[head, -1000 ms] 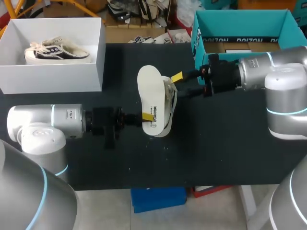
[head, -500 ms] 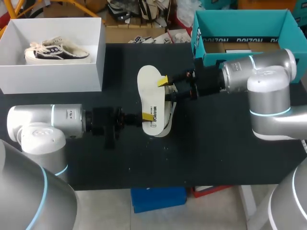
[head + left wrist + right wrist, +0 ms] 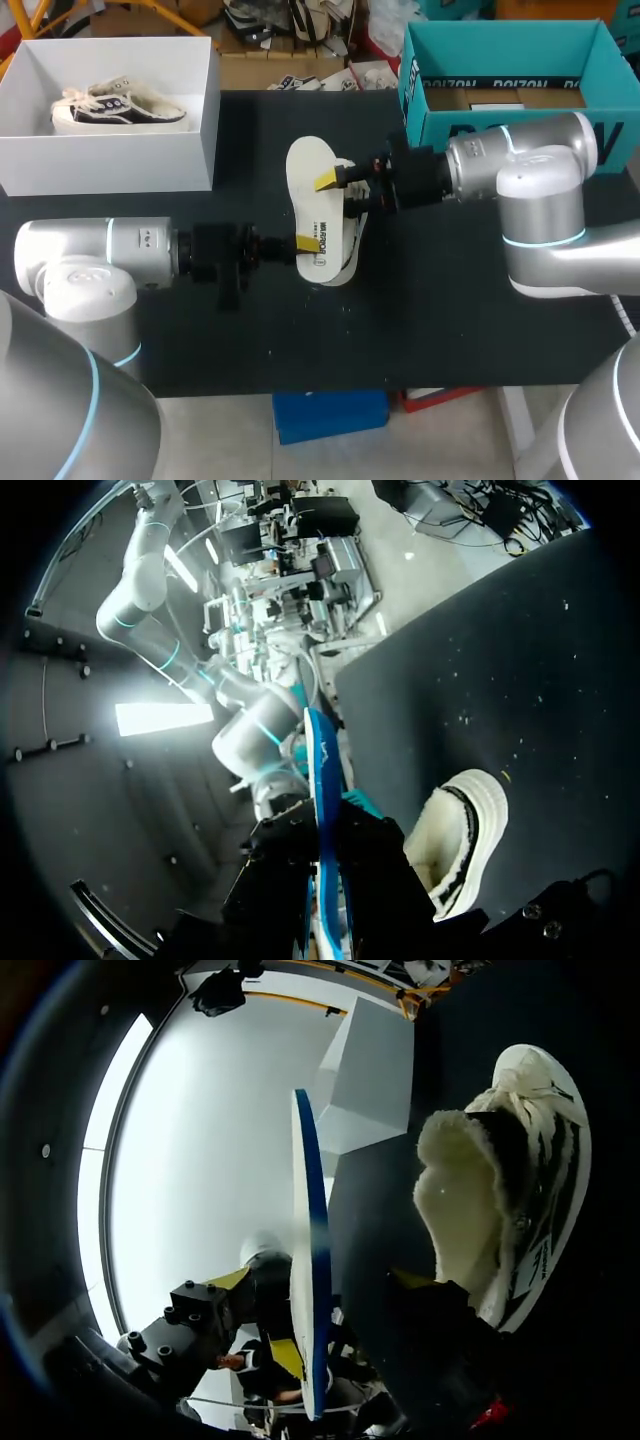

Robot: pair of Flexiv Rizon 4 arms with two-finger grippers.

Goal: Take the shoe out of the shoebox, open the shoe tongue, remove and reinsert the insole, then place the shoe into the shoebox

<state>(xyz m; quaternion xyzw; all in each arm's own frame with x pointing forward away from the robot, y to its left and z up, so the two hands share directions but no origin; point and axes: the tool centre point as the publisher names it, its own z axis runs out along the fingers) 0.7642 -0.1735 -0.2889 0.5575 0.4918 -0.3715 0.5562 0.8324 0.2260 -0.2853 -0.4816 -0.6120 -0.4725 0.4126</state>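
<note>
A white insole [image 3: 312,200] with a blue underside is held flat above the black table, and my left gripper [image 3: 303,243] is shut on its near end. In the left wrist view the insole [image 3: 322,780] runs edge-on out from between the left fingers. The cream shoe [image 3: 354,225] stands upright on the table just right of the insole. My right gripper [image 3: 338,194] stands open astride the insole's right edge, one yellow tip above it and one below. In the right wrist view the insole [image 3: 310,1260] is between the spread fingers, with the shoe [image 3: 510,1200] beside them.
A white shoebox [image 3: 195,140] at the back left holds a second shoe [image 3: 115,105]. An open teal box [image 3: 500,55] stands at the back right, close behind my right arm. The table's front half is bare black mat.
My right gripper has moved left from beside the shoe until its fingers straddle the insole. The left arm and the insole have stayed put.
</note>
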